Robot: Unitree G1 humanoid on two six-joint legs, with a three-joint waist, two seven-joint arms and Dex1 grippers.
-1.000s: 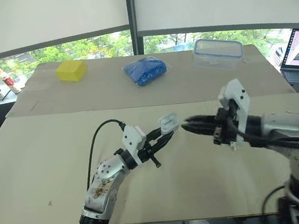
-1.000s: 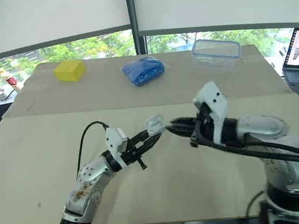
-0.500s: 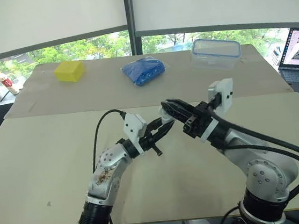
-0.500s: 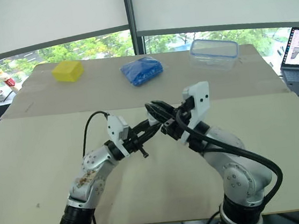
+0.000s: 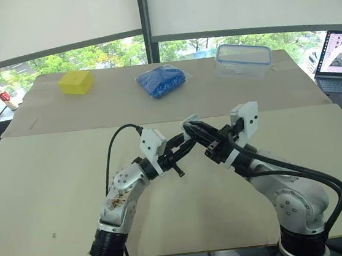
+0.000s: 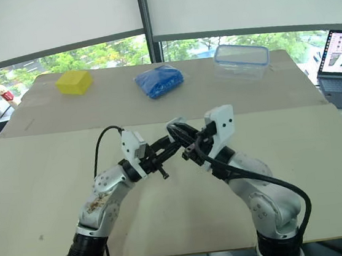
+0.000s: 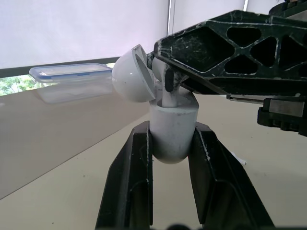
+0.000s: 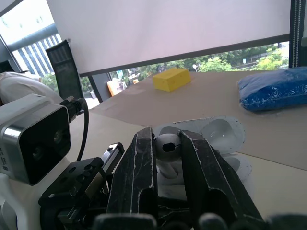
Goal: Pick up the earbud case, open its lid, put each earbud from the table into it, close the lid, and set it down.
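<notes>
Beige surface (image 5: 47, 179) in soft daylight — windows (image 5: 110, 53) behind, white blinds (image 5: 47, 21) half down, green trees (image 5: 244, 40) outside, laptop (image 5: 340, 59) at right edge.

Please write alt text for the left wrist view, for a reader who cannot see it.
Two black fingers of the left gripper clamp the white earbud case, lid open, while the right gripper holds an earbud stem-down in it. A clear container sits on the table behind.

Place: you are in an office-like test room or lab.
Windows: you see roller blinds (image 5: 54, 21) half lowered, with trees (image 5: 113, 51) outside.
Work surface: your table (image 5: 41, 180) is covered in plain brown board.
Equipment: an open laptop (image 5: 339, 62) sits at your right.
</notes>
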